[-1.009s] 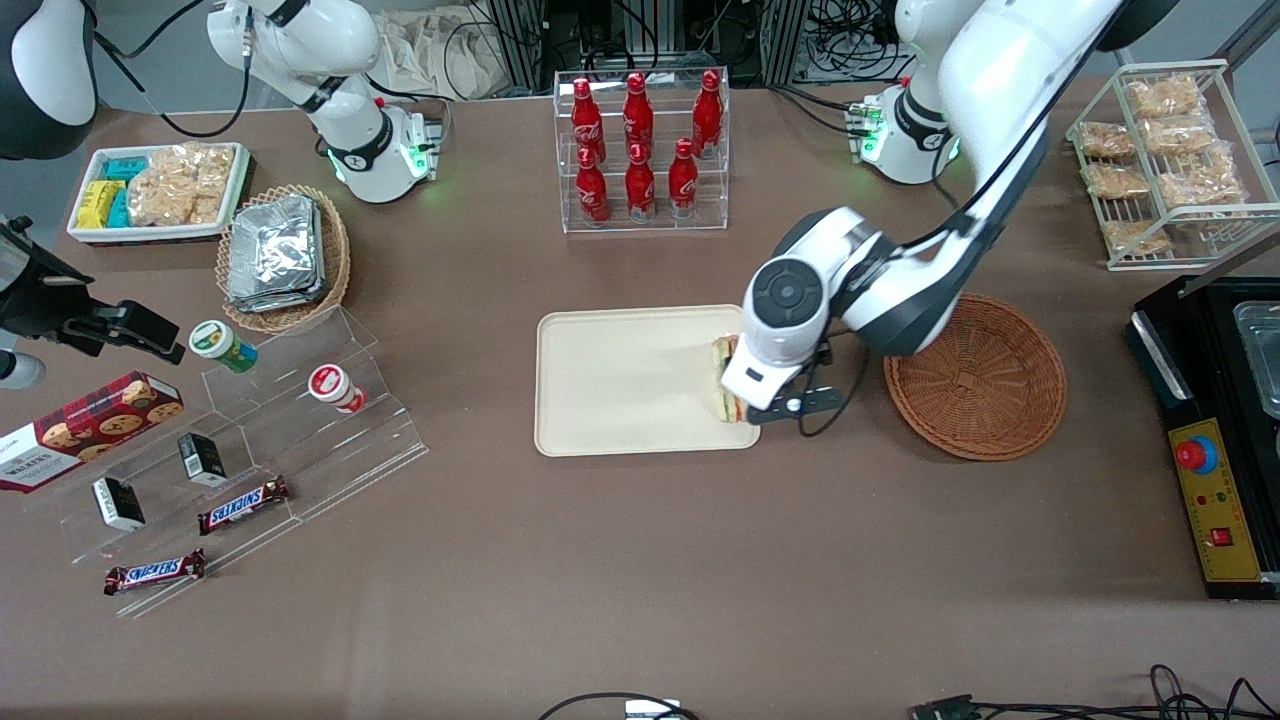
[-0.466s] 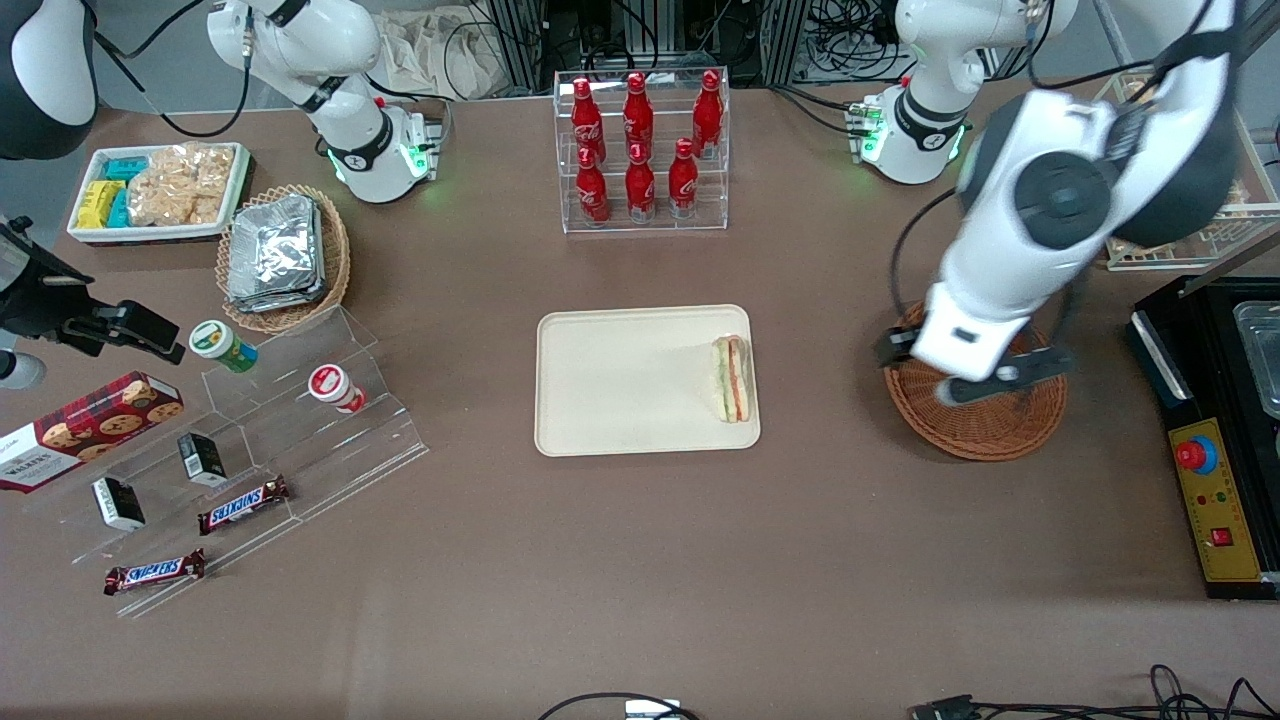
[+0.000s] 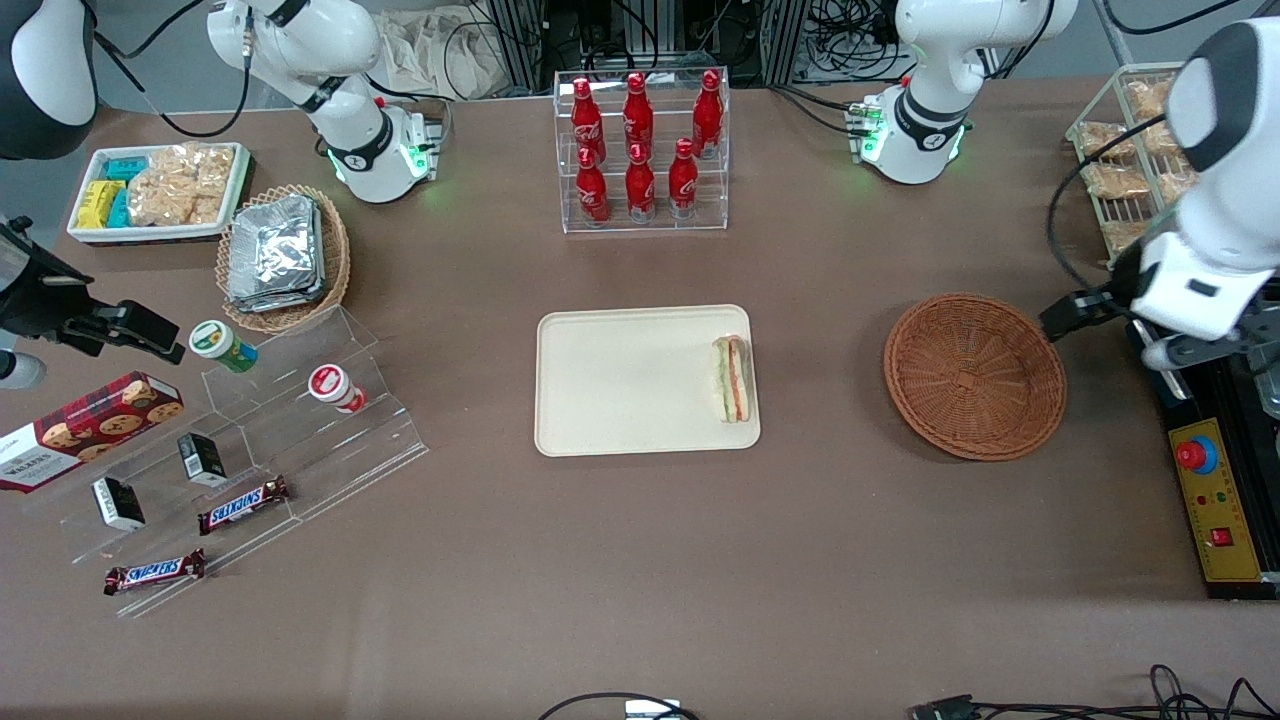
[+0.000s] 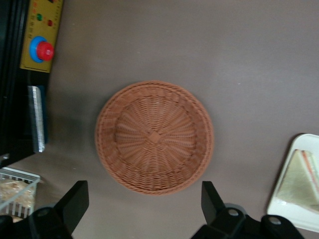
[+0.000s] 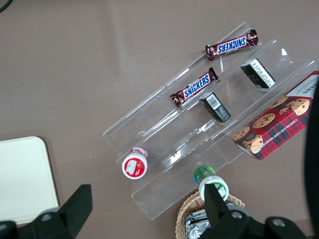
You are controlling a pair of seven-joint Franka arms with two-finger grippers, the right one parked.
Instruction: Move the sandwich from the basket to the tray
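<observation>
Sandwich [image 3: 733, 379] well apart from tool [image 4: 143, 211]

The front camera looks steeply down on the whole table. The left wrist camera, above the gripper [image 4: 142, 211], faces straight down on the basket [image 4: 154, 137]; both views share basket and tray [image 4: 294, 211] edge.

A clear-wrapped wedge sandwich [image 3: 733, 378] of pale bread, with green and orange-red filling, lies on the cream-beige rectangular tray [image 3: 620, 385], close against the tray's short rim at the working arm's end. The round, reddish-brown woven wicker basket [image 3: 975, 375] sits upright on the brown table with nothing in it, well apart from the tray toward the working arm's end.
</observation>
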